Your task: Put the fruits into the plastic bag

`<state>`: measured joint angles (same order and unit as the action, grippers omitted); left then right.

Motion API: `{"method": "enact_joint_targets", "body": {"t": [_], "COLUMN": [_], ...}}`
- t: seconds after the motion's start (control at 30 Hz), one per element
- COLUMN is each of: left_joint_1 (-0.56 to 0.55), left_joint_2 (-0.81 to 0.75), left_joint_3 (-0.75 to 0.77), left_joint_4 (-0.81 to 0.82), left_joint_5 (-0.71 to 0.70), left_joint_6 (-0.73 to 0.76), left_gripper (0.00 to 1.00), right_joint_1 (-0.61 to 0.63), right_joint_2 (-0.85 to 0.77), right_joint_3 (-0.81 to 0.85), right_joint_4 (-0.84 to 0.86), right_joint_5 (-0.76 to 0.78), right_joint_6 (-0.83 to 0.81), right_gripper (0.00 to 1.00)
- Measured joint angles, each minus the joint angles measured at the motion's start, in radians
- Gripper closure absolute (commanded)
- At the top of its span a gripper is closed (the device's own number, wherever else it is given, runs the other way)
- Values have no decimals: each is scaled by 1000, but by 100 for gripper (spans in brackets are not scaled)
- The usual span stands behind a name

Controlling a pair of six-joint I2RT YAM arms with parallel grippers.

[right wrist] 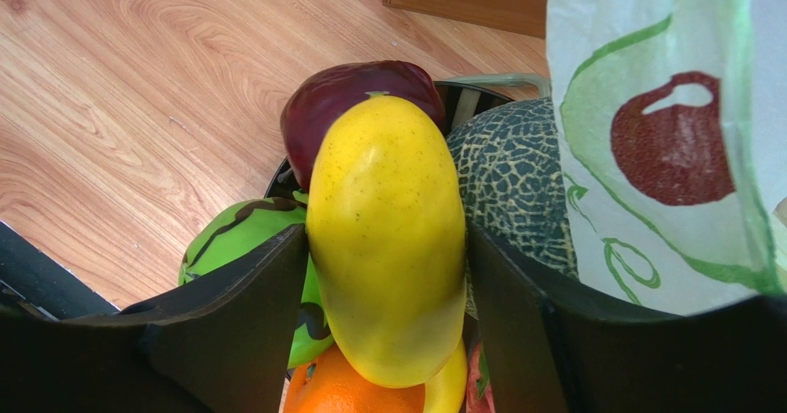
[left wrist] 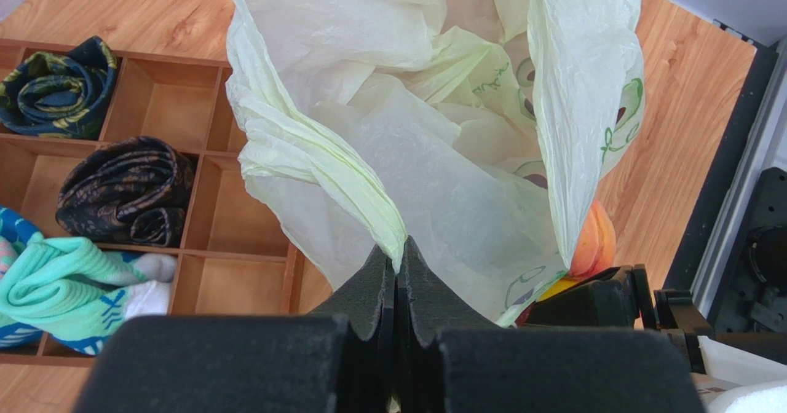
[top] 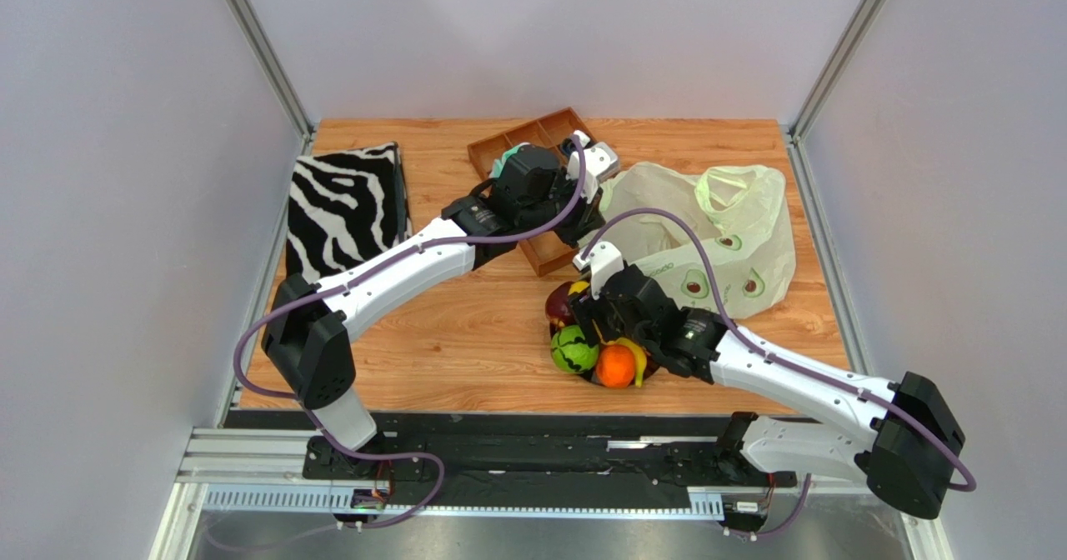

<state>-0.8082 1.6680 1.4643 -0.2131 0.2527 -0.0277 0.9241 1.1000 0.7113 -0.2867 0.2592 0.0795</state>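
**Zebra-striped box**: far left of the table. It has no part in our job.

**Wooden tray**: compartments holding cloth rolls. We leave these alone.

**Left gripper**: clenched tight on a gathered fold at the rim of the plastic bag, holding the mouth up beside the tray.

**Fruits:** piled at table centre, against the bag's near edge. We list a striped green ball, a dark red apple, an orange and a netted melon.

**Yellow oblong fruit**: atop the pile, grasped across its middle by the right gripper, one finger pressed to each flank. We judge it smooth, rigid and light. The rounded skin may slip, so the mid-body hold suits it.

**Plastic bag, body:** right of centre, lying crumpled on the table. We judge it thin, limp and apt to collapse shut. It is best held by the rim or handles.
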Motion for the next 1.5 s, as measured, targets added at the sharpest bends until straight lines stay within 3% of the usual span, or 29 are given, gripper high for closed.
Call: {"method": "enact_joint_targets", "body": {"t": [0.6,1.1,1.3,1.5], "left_joint_1": [4,4,4,4], "left_joint_2": [0,10,10,10], "left_joint_3": [0,5,5,5], "left_joint_4": [0,-16,-19,-31], "left_joint_5": [0,-1,-2,0], "left_joint_6": [-11,-11,-11,-12], "left_gripper": [100,100,100,100], "right_joint_1": [5,5,-5,-101], "right_joint_2": [-35,-296,-422,-475], "right_joint_3": [-11,-27,20,144], "right_joint_4": [-1,-9,-86,-163], "right_joint_5": [7,-86,-32,34], "right_joint_6": [-6,7,8,-8], "right_gripper": [56,58,57,58]}}
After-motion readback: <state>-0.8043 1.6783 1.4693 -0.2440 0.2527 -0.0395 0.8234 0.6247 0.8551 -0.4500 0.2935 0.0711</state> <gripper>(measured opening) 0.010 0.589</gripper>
